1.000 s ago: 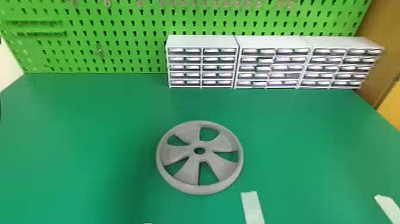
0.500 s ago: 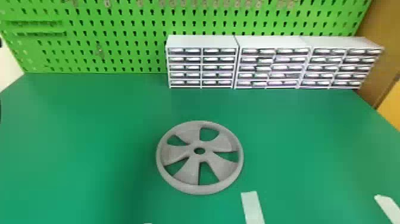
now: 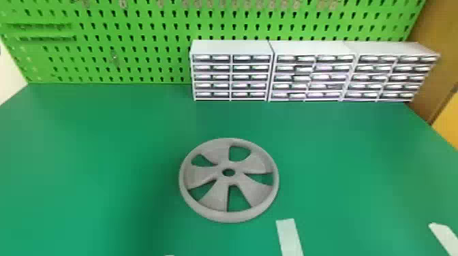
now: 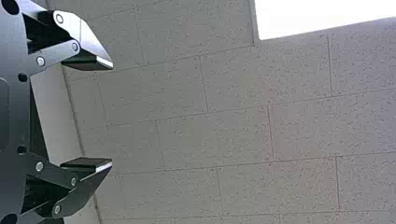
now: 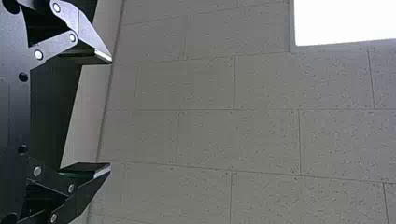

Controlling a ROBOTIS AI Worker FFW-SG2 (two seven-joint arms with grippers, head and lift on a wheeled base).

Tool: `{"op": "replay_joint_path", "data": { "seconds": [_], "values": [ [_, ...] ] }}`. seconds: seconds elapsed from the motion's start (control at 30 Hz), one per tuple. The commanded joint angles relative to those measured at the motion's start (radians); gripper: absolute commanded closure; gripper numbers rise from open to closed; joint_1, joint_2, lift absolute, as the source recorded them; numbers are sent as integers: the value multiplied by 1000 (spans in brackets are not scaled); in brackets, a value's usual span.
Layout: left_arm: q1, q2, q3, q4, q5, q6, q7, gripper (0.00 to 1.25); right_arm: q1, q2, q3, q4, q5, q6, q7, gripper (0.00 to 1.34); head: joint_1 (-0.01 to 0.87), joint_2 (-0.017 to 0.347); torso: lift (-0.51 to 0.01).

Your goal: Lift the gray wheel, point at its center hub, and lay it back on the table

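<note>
Both jaws stand apart on left gripper (image 4: 112, 115) and right gripper (image 5: 111, 113); ceiling tiles (image 4: 238, 137) lie beyond their tips, gray wheel (image 3: 218, 197) well away from them.

Wheel (image 3: 235, 179) on table (image 3: 102, 153); cabinets (image 3: 313, 49) behind, before pegboard (image 3: 139, 42).

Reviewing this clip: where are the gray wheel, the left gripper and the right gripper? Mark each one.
Gray wheel (image 3: 239, 177): head view, solid face beside the center hole.
Left gripper (image 4: 111, 114): left wrist view, midway between the fingertips.
Right gripper (image 5: 110, 113): right wrist view, midway between the fingertips.
</note>
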Motion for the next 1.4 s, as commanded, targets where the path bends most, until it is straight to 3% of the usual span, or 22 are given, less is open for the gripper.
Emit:
{"op": "replay_joint_path", "data": {
  "seconds": [0.0,0.87,1.03,1.13,1.2,1.37],
  "values": [
    [2,4,-4,-7,1,0,1,510,0,0,2,0,3,0,-1,450,692,48,-96],
    [8,7,-8,-15,1,0,12,510,3,-8,1,0,4,11,-6,452,692,48,-96],
    [46,7,2,-15,-1,14,12,510,32,-9,-7,0,-2,51,-13,452,692,48,-96],
    [88,7,16,-13,5,15,17,510,64,-18,-12,2,-12,74,-27,452,692,48,-96],
    [126,14,4,-13,19,15,66,518,89,-26,-15,2,-20,83,-35,452,692,48,-96],
    [177,18,6,-13,14,17,69,518,138,-48,-28,0,-35,98,-35,450,692,48,-96]
  ]
}}
